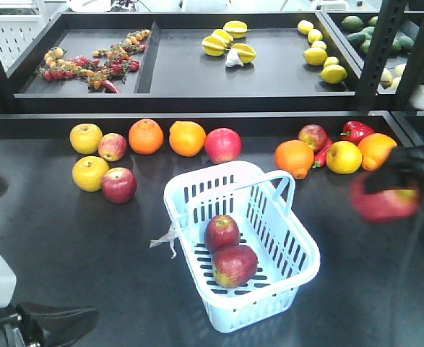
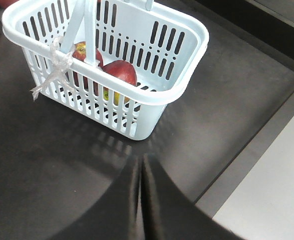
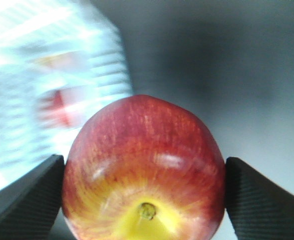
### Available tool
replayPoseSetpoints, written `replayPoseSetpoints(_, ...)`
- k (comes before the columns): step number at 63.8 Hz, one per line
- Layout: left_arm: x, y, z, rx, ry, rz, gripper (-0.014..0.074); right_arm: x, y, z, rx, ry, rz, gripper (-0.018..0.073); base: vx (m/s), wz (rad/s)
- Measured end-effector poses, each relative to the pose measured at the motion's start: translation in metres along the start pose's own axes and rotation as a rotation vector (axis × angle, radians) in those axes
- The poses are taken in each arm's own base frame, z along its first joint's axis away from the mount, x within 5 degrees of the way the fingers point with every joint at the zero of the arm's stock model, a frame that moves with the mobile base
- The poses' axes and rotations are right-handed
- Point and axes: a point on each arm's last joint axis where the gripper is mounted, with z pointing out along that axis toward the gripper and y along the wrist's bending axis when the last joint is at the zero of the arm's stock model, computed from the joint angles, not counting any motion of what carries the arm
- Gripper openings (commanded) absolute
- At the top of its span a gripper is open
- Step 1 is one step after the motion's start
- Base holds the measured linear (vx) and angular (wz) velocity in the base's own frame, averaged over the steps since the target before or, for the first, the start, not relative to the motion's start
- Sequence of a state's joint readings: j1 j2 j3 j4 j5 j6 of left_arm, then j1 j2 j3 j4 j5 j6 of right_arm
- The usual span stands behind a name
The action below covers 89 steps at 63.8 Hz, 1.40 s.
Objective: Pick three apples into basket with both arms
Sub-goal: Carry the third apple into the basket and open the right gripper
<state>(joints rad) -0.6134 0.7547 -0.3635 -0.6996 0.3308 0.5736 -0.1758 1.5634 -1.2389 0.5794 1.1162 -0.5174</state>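
The pale blue basket (image 1: 309, 254) stands on the dark table, slightly right of centre. Two dark red apples (image 1: 222, 231) (image 1: 234, 265) lie inside it. In the left wrist view the basket (image 2: 179, 91) is just ahead, with both apples (image 2: 119, 72) (image 2: 83, 51) showing through its slots. My left gripper (image 2: 140, 161) is shut and empty, low over the table in front of the basket. My right gripper (image 3: 144, 197) is shut on a third red apple (image 3: 144, 155), stem end toward the camera. In the front view that apple (image 1: 383, 203) is a blur in the air, to the right of the basket.
A row of fruit lies behind the basket: yellow apples (image 1: 86, 137), oranges (image 1: 146, 136), red apples (image 1: 222, 144) (image 1: 119, 184), a red pepper (image 1: 356, 131). A raised shelf with lemons (image 1: 316, 55) sits behind. A black post (image 1: 382, 50) stands at right.
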Motion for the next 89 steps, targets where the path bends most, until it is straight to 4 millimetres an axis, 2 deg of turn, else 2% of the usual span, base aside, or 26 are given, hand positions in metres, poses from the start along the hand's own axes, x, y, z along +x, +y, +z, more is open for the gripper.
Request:
replayPoseSetpoints(9,0.0,0.0,0.0,0.0,0.0,0.0,-0.0006,-0.003,0.048,0.027,-0.058,0.039,-0.136,0.0081,0.0,0.0)
replayPoseSetpoints(18,0.0,0.0,0.0,0.0,0.0,0.0,-0.0006,-0.004,0.082,0.055,-0.095,0.062,-0.229,0.0081,0.0,0.0)
replayPoseSetpoints(34,0.0,0.0,0.0,0.0,0.0,0.0,-0.0006,-0.002,0.106,0.111,-0.102,0.102,-0.288,0.0111,0.0,0.0)
replayPoseSetpoints(44,0.0,0.0,0.0,0.003,0.005,0.0,-0.0006,-0.002,0.111,0.136,-0.089,0.091,-0.305,0.0258,0.0,0.0)
replayPoseSetpoints(58,0.001,0.0,0.0,0.005,0.007,0.0,-0.0006,-0.003,0.112,0.143,-0.091,0.075,-0.324,0.0587,0.0,0.0)
replayPoseSetpoints(64,0.001,0.0,0.0,0.005,0.008,0.0,-0.0006,-0.004,0.112,0.143,-0.089,0.067,-0.326,0.0662,0.0,0.0)
replayPoseSetpoints(71,0.001,-0.001,0.0,0.007,0.01,0.0,-0.0006,-0.004,0.113,0.143,-0.094,0.062,-0.322,0.0676,0.0,0.0)
replayPoseSetpoints(80,0.001,-0.001,0.0,0.007,0.011,0.0,-0.0006,-0.004,0.113,0.143,-0.095,0.06,-0.319,0.065,0.0,0.0)
replayPoseSetpoints(89,0.001,-0.001,0.0,0.008,0.013,0.0,-0.0006,-0.003,0.113,0.143,-0.101,0.075,-0.32,0.0545,0.0,0.0)
